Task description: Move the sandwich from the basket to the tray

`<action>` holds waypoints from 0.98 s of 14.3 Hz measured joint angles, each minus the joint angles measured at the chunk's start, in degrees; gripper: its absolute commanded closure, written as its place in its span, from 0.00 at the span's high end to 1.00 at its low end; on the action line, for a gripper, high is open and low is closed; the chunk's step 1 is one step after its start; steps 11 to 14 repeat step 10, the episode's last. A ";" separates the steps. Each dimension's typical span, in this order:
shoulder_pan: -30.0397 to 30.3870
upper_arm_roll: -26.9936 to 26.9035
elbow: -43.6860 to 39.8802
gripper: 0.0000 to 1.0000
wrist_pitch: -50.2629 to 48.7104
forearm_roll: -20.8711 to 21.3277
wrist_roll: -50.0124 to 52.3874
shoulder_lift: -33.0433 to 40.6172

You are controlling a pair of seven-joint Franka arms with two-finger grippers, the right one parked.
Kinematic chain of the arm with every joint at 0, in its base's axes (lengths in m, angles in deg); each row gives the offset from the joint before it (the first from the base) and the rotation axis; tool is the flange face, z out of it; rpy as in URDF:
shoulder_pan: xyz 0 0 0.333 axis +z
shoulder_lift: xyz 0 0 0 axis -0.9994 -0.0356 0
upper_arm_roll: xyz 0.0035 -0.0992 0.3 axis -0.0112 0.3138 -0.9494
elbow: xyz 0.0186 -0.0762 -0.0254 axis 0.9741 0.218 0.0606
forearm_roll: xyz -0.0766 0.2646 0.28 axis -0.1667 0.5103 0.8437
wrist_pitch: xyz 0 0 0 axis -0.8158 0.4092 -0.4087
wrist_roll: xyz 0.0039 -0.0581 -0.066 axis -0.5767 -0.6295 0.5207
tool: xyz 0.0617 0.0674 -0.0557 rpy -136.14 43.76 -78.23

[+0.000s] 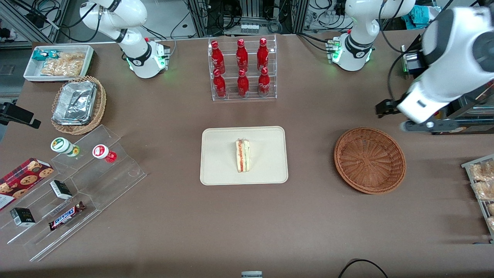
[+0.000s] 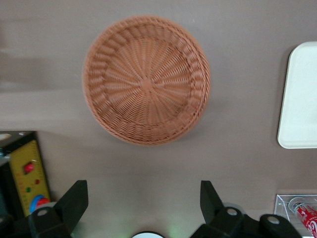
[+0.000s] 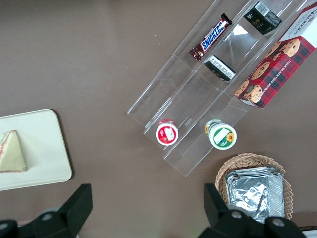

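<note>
Brown tabletop (image 1: pixel 185 231) filled the front view, with cables and metal framing along its upper edge. At its centre the sandwich (image 1: pixel 243 155) lay on the tray (image 1: pixel 216 170), on its side, its red and green filling stripes showing along one long edge, with bare cream tray all round it. In the right wrist view the same sandwich (image 3: pixel 11 152) showed as a pale wedge on the tray (image 3: pixel 44 148).

From the sandwich, the basket (image 1: pixel 369 160) sat at about three o'clock in the front view, well apart from the tray, toward the working arm's end of the table. It held nothing; its woven bottom showed whole in the left wrist view (image 2: pixel 147 85), where a rounded corner of the tray (image 2: pixel 299 99) also appeared.

Above the table and farther from the front camera than the basket hung the gripper (image 2: pixel 143 203), at about two o'clock from the sandwich in the front view and far from it. Its two dark fingers (image 2: pixel 74 201) stood wide apart, released, with nothing between them but table.

At twelve o'clock from the tray stood a clear rack of red bottles (image 1: pixel 242 69). Toward the parked arm's end lay clear stepped shelves (image 1: pixel 77 185) with a Snickers bar (image 1: pixel 66 216).
</note>
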 measured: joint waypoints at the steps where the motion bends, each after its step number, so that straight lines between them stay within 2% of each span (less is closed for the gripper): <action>1: -0.01 -1.37 -2.18 1.00 -0.85 -0.02 -1.21 0.12; 6: -0.07 -6.88 -7.01 1.00 -1.37 -0.22 -3.05 0.16; 14: -1.90 -8.17 -10.12 1.00 -2.36 -1.65 -3.08 -1.69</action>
